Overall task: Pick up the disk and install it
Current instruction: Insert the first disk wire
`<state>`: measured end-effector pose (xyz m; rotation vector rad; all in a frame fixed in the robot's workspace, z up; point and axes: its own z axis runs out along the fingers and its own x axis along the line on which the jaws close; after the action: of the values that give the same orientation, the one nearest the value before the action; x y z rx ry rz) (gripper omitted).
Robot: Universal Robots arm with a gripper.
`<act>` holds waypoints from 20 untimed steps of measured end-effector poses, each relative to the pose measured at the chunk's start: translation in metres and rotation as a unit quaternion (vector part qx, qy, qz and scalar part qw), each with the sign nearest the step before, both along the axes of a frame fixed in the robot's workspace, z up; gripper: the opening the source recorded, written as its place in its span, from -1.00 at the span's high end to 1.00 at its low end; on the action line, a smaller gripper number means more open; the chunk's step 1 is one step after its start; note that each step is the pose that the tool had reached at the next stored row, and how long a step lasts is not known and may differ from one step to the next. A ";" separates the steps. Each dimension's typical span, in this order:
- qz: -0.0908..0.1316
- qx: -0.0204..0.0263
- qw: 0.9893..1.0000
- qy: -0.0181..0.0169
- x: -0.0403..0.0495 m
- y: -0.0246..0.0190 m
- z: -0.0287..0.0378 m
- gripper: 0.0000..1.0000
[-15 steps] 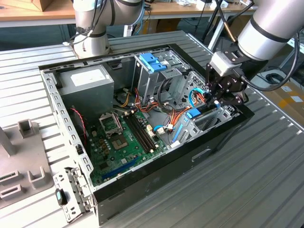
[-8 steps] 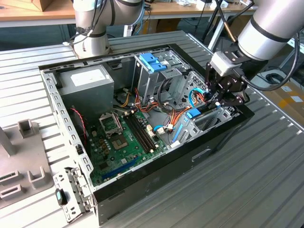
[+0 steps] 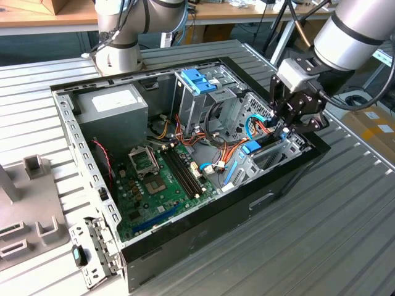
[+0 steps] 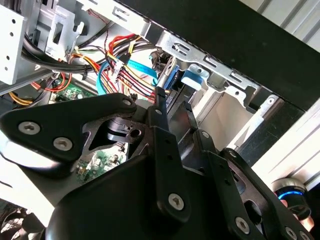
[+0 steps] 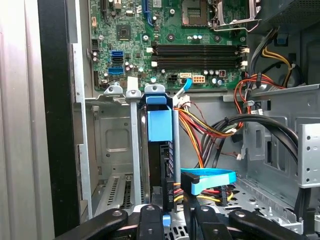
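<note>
**Disk seated edge-up in the bay, claw poised at its end**

The gripper (image 3: 287,121) hangs over the far-right corner of the open computer case (image 3: 185,237) in the exterior view, its black fingers (image 5: 150,225) reaching down at the drive bay. In the first wrist view the two fingers sit close together around the near end of the disk (image 5: 160,150), but whether they pinch it or merely flank it cannot be told from these pictures.

The disk stands on edge in a slot of the metal bay (image 5: 112,145), its blue carrier rail and tab facing up, with a flat blue data cable (image 5: 210,179) and a bundle of red, yellow and orange power wires (image 5: 200,135) just beside it. Beyond lie the green motherboard (image 3: 157,191), then the grey power supply (image 3: 111,111) at the exterior view's left, and a drive cage with a blue latch (image 3: 199,80) at the far side.

By my reading, the pick-up is done and the install is under way or nearly complete. Finishing it calls for a straight push along the slot, keeping clear of the cables.
</note>
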<state>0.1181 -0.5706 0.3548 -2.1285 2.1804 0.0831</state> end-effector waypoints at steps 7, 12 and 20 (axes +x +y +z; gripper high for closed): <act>0.000 0.000 1.000 0.000 0.0000 0.0003 0.0143 0.39; 0.000 0.000 1.000 0.000 0.0000 0.0015 0.0200 0.39; 0.000 0.000 1.000 0.000 0.0000 0.0024 0.0219 0.79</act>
<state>0.1181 -0.5683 0.3767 -2.1284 2.1803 0.0832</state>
